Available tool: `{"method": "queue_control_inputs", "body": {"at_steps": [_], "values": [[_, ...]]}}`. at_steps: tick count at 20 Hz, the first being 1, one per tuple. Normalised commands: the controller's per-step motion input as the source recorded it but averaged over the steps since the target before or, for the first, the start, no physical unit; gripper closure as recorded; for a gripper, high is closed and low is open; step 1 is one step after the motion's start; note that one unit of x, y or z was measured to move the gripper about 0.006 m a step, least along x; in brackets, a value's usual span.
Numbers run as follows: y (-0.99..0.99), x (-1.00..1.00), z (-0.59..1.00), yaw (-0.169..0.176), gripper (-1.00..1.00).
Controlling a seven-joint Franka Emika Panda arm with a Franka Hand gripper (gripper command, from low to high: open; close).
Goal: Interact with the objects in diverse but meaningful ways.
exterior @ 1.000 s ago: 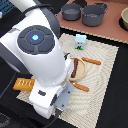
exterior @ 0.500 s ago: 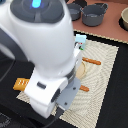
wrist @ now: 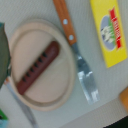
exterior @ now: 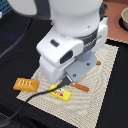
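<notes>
Brown sausage (wrist: pixel 37 66) lies on tan plate (wrist: pixel 62 82).

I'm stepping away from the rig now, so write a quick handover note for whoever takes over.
End effector: not clearly visible in either view, so its state is unknown; the arm hangs low over the mat.
Sausage lies on the round tan plate.
A wooden-handled spatula lies beside the plate; the yellow box is just beyond it.
Orange bread block sits at the mat's edge, on the exterior view's left.
Done: sausage plated. Left: nothing is visibly held; other items are free to handle.
</notes>
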Motion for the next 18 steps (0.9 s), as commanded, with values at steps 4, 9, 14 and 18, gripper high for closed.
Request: {"method": "queue_control_inputs", "body": {"at_steps": [4,9,14,18], "values": [[0.52,0.32,-0.21,-0.093,-1.0],[0.47,0.03,-0.16,-0.029,-1.0],[0.21,-0.33,0.01,-0.057,-1.0],[0.05,-0.33,0.08,-0.067,-1.0]]}}
